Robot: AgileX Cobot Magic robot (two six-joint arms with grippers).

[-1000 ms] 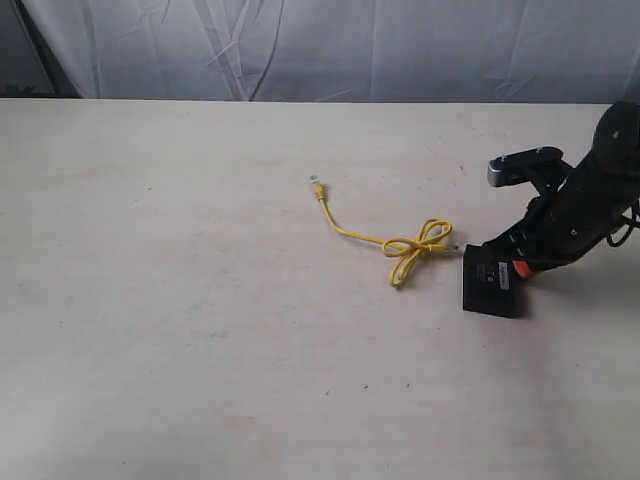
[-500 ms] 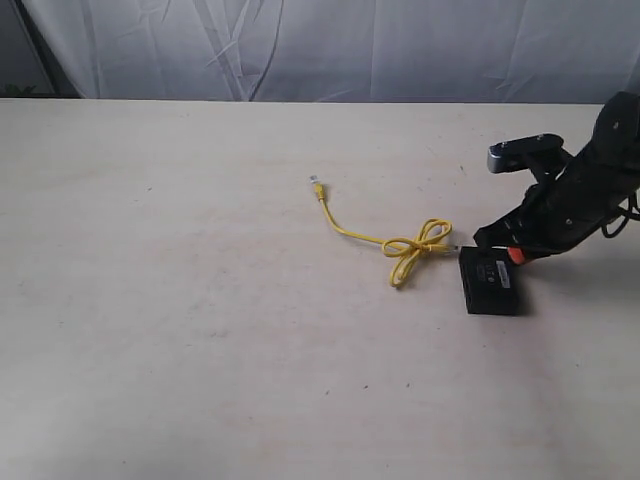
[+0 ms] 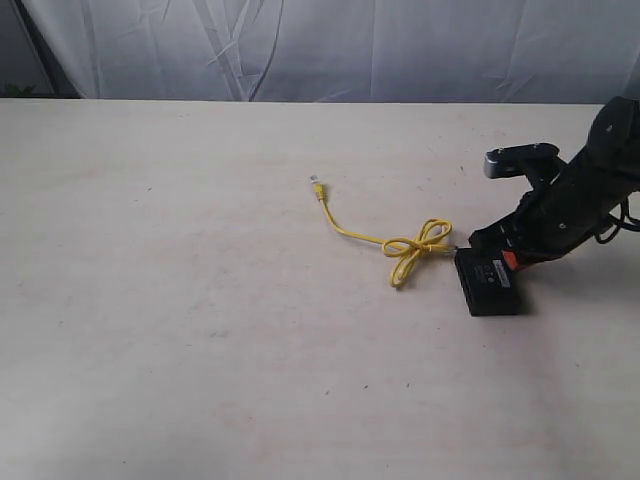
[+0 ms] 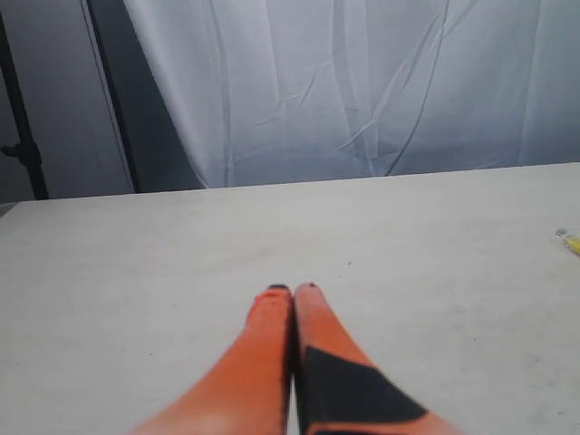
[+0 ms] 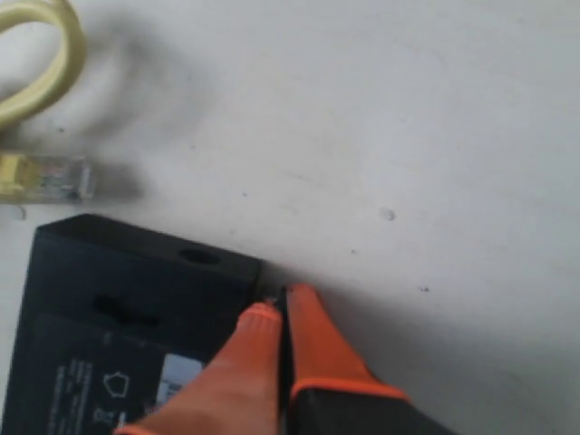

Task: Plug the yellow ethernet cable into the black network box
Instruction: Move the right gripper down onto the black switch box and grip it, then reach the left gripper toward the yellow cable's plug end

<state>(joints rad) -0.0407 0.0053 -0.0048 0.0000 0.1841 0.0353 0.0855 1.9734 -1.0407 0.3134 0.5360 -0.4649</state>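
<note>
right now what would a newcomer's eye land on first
The bright yellow ethernet cable, knotted in a loose loop at centre, stands out most. Right of it lies the black network box, with the right claw shut at its corner and the cable's clear plug unplugged beside it.

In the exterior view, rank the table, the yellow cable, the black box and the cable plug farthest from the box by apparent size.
1. table
2. yellow ethernet cable, by spread; being thin, it may cover no more area than the black network box, so unsure
3. black network box
4. far plug
</note>
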